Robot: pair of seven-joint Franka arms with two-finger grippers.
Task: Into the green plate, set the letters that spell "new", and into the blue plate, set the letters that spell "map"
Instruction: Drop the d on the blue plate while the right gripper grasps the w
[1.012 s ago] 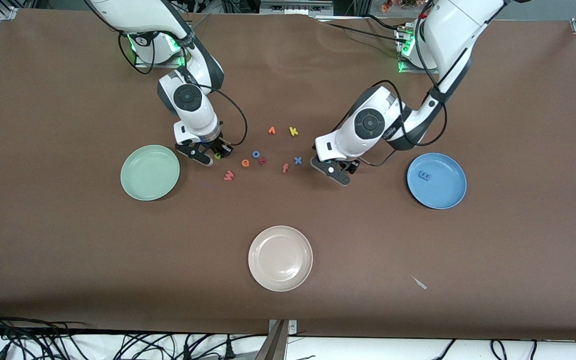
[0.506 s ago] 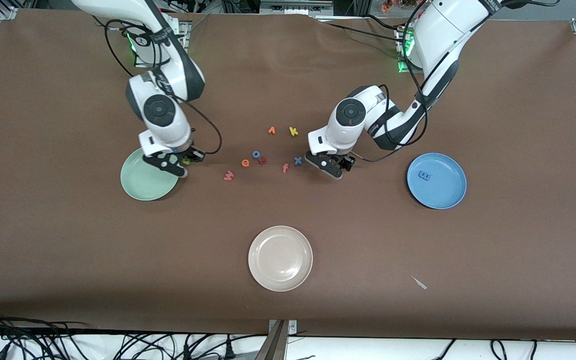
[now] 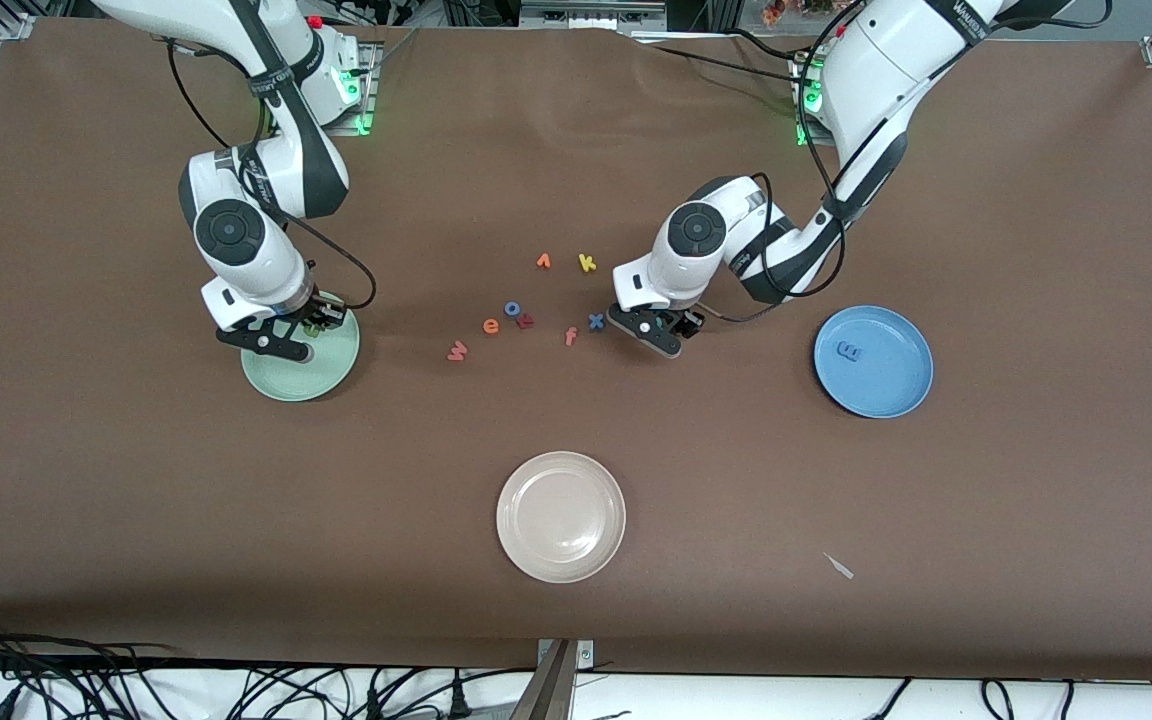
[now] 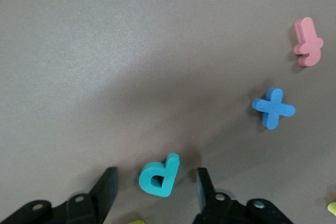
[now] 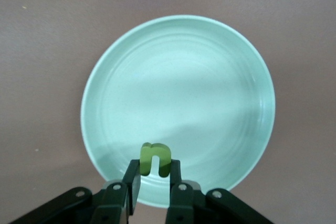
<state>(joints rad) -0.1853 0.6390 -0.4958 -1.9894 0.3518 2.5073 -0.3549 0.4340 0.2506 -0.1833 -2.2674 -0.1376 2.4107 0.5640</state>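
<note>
My right gripper (image 3: 288, 338) hangs over the green plate (image 3: 281, 382), shut on the olive-green n (image 5: 155, 159), which is above the plate's (image 5: 178, 93) rim. My left gripper (image 3: 656, 334) is low over the table beside the blue x (image 3: 596, 321). Its jaws stand open (image 4: 156, 178) on either side of the teal p (image 4: 159, 175), with a gap on each side. The p lies flat and is hidden under the hand in the front view. The blue m (image 3: 848, 350) lies in the blue plate (image 3: 891, 385). The orange e (image 3: 491, 325) and pinkish w (image 3: 457, 351) lie on the table.
Loose letters lie mid-table: a blue o (image 3: 513, 308), a dark red one (image 3: 526, 321), an f (image 3: 570, 336), an orange one (image 3: 543, 261) and a yellow k (image 3: 587, 263). A cream-white plate (image 3: 561, 516) sits nearer the front camera.
My right arm carried the n from the letter cluster to over the green plate. My left gripper shifted a little toward the x and its jaws narrowed around the p.
</note>
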